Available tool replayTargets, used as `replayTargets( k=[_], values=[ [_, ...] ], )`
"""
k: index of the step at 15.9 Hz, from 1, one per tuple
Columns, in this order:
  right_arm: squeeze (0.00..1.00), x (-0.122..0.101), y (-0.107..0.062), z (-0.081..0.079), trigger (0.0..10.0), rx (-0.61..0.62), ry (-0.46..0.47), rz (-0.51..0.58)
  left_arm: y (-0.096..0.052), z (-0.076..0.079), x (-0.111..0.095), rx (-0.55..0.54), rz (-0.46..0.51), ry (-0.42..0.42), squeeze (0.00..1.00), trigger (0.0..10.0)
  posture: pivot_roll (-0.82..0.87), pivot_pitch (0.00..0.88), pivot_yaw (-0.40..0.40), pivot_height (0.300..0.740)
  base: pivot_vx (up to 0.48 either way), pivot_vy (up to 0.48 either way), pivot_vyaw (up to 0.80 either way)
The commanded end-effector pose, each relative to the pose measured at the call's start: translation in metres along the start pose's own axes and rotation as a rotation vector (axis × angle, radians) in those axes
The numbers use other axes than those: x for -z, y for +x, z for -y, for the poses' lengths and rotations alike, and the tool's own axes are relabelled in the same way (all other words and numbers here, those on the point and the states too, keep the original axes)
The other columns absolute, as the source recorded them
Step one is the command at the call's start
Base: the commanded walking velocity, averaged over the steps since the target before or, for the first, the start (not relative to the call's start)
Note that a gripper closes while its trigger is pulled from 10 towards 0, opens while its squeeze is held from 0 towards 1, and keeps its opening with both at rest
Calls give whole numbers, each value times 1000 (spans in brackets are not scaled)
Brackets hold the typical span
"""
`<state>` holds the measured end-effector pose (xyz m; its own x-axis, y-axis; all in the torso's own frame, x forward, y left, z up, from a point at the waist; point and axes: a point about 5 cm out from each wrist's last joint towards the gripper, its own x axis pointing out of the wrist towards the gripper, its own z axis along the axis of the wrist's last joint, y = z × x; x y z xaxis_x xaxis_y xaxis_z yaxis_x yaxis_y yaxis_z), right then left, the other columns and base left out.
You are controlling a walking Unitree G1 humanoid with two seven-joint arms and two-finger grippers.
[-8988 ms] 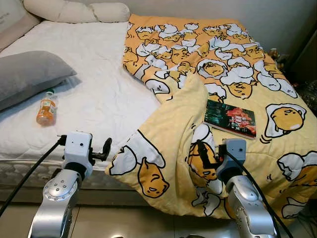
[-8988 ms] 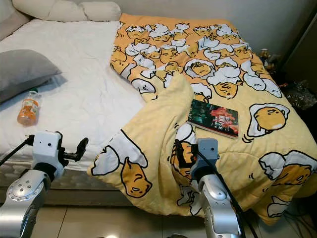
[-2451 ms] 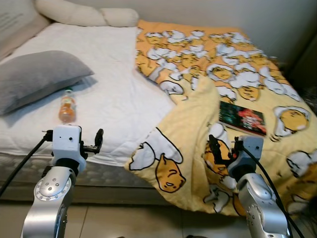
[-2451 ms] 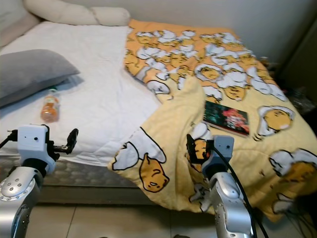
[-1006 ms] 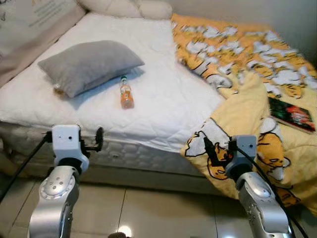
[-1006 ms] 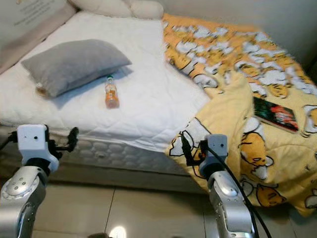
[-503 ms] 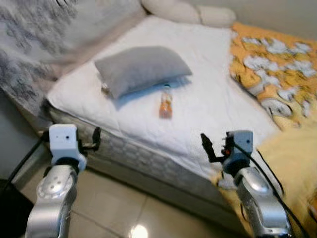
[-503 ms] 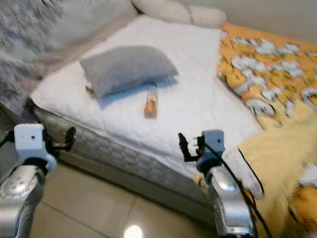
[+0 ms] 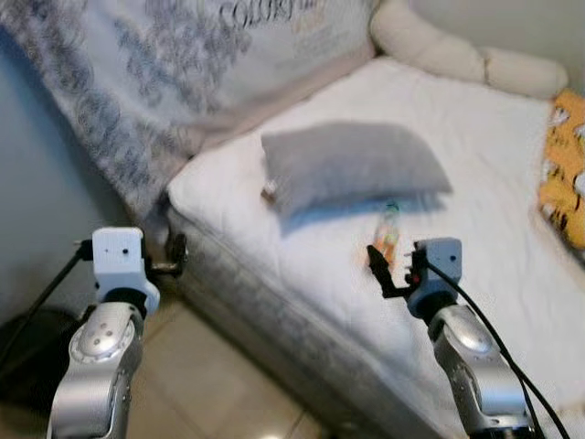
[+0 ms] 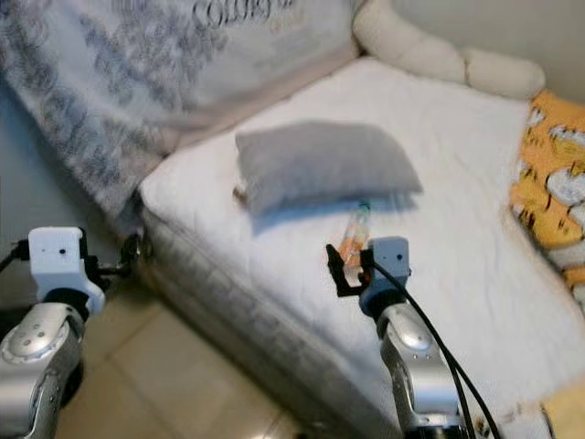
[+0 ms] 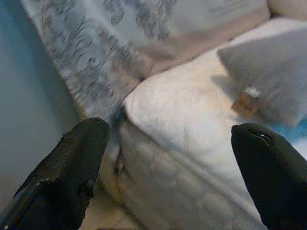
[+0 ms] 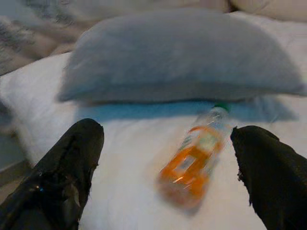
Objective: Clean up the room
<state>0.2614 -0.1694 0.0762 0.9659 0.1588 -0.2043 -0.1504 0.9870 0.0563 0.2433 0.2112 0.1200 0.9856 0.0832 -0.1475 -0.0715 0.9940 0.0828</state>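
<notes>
1 orange bottle [image 12: 194,164] lies on the white mattress [image 9: 475,174] just near of the grey pillow [image 9: 352,165], framed between the right gripper's [image 12: 168,172] spread fingers, untouched. Left gripper [image 11: 172,167] is spread too.

Two silver metallic arms with round jointed segments, each capped by a boxy pale grey wrist block; black cables trail from both; left gripper [image 9: 175,254] and right gripper [image 9: 379,270] have long black fingers.
</notes>
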Motion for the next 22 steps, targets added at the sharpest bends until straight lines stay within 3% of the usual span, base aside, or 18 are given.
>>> replayTargets(
  k=[1, 8, 9, 10, 11, 15, 18, 22],
  values=[
    [1000, -2, 1, 7, 10000, 28, -20, -10, 1, 6, -3, 32, 9, 6, 0, 10000, 16, 0, -36, 740, 439, 0, 0],
    [1000, -8, 3, 11, 10000, 60, -47, -38, -1, 9, -5, 77, 3, 56, 0, 10000, 21, 0, -40, 740, 292, 0, 0],
    [831, -9, 4, 17, 10000, 110, -51, -78, -4, 12, -6, 139, -7, 105, 0, 10000, 23, 0, -41, 740, 0, 0, 0],
    [463, -10, 4, 19, 10000, 127, -53, -93, -5, 12, -7, 159, -10, 115, 0, 10000, 23, 0, -41, 740, 0, 0, 0],
    [0, -14, 7, 23, 10000, 167, -7, -133, -7, 12, -7, 238, -23, 171, 0, 10000, 22, 0, -35, 740, 0, 0, 0],
    [0, -19, 23, 43, 10000, 272, -6, -276, -3, 17, -10, 479, -70, 247, 0, 10000, 27, 0, -42, 740, 0, 0, 0],
    [0, -9, 42, 55, 10000, 325, -27, -417, 0, 21, -10, 695, -148, 330, 0, 10000, 25, 0, -29, 740, 0, 0, 0],
    [0, 14, 62, 52, 10000, 303, 51, -544, 9, 17, -15, 809, -196, 387, 0, 10000, 13, 0, 13, 740, 0, 0, 0]
  ],
)
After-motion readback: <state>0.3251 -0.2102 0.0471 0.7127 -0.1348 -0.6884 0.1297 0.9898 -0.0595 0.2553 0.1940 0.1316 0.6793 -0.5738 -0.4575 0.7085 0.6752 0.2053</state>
